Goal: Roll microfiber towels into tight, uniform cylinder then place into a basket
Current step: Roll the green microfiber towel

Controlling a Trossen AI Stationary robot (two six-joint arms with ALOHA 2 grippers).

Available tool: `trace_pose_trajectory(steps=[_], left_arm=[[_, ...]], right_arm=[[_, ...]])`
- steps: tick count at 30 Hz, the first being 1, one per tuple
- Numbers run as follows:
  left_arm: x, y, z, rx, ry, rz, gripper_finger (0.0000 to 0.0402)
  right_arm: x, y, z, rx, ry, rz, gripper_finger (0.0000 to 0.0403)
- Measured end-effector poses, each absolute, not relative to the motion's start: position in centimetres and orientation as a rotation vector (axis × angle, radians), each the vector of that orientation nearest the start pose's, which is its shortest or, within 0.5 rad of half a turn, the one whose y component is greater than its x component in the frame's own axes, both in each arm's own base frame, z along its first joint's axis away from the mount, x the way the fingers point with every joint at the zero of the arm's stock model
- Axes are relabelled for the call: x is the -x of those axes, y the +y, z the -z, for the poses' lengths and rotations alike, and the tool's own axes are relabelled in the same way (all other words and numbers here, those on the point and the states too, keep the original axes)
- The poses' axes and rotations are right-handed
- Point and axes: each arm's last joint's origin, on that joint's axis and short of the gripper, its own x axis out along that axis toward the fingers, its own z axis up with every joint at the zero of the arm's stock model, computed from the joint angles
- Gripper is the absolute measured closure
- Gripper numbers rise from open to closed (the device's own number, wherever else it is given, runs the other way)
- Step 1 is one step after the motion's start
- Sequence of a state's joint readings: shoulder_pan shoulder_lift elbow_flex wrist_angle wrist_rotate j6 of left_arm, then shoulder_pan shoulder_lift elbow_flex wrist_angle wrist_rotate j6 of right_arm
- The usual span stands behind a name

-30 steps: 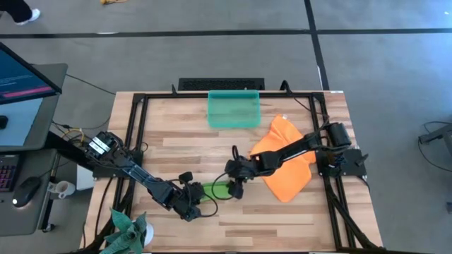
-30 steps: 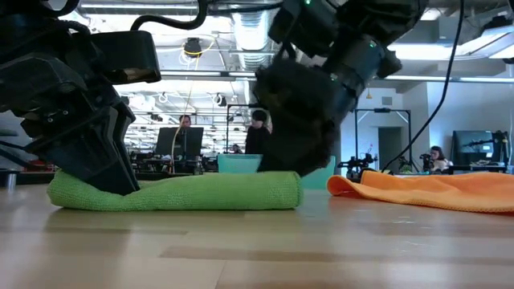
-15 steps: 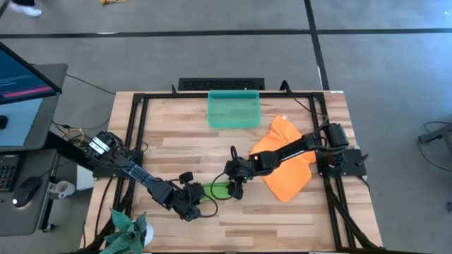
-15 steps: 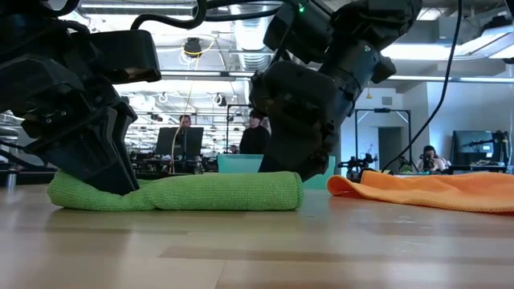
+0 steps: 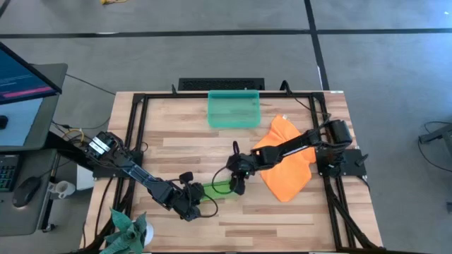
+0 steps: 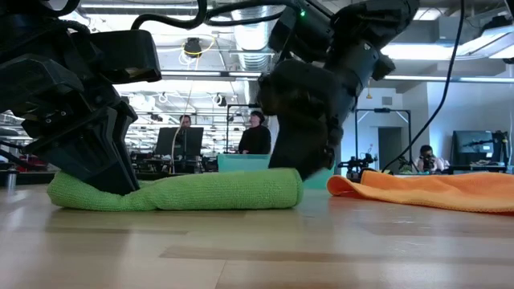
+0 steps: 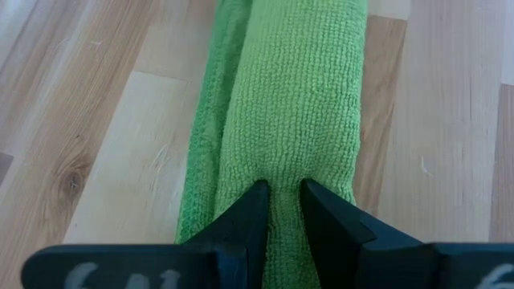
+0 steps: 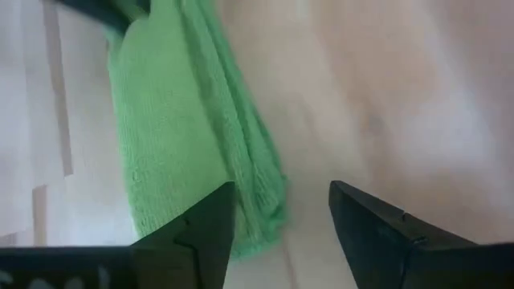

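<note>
While the green towel (image 5: 217, 189) lies rolled near the table's front, well short of the basket (image 5: 234, 109), the right gripper (image 5: 236, 185) hovers at its right end.

Low view: roll (image 6: 177, 191) sags leftward; even it out.

Left wrist: left gripper (image 7: 281, 210) pinches that end.

Right wrist: fingers (image 8: 201, 229) spread; grip squarely.

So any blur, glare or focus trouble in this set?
Right wrist view: smeared; the green towel and wood look soft. Left wrist view: sharp, towel weave clear. Low view: bright ceiling lights behind, arms read as dark silhouettes. High view: evenly lit, basket clear.
</note>
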State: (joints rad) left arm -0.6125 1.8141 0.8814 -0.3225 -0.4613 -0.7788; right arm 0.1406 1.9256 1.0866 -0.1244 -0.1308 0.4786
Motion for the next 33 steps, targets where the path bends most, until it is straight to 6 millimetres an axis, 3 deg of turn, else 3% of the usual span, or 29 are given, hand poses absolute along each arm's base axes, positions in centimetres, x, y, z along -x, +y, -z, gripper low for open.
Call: trace_pose_trajectory(steps=[6, 11, 17, 22, 27, 33], left_arm=[[-25.8, -16.6, -11.0, 0.059, 1.029, -0.283, 0.0327], [-25.8, -16.6, -11.0, 0.059, 1.028, -0.284, 0.0327], [-25.9, -16.6, -11.0, 0.061, 1.026, -0.284, 0.0327], [-25.9, -16.6, -11.0, 0.062, 1.025, -0.284, 0.0327], [-25.9, -16.6, -11.0, 0.066, 1.016, -0.282, 0.0327], [-26.0, -16.7, -11.0, 0.062, 1.013, -0.277, 0.0327]], right_arm=[[-35.6, 4.5, -16.5, -0.437, 1.016, -0.003, 0.0183], [-33.4, 6.2, -18.0, -0.353, 0.975, -0.008, 0.0186], [-31.6, 9.4, -15.6, -0.396, 0.858, 0.009, 0.0186], [-32.7, 10.5, -13.5, -0.555, 0.717, -0.013, 0.0187], [-33.5, 10.2, -12.8, -0.585, 0.714, -0.049, 0.0186], [-34.5, 8.5, -13.3, -0.643, 0.724, -0.106, 0.0186]])
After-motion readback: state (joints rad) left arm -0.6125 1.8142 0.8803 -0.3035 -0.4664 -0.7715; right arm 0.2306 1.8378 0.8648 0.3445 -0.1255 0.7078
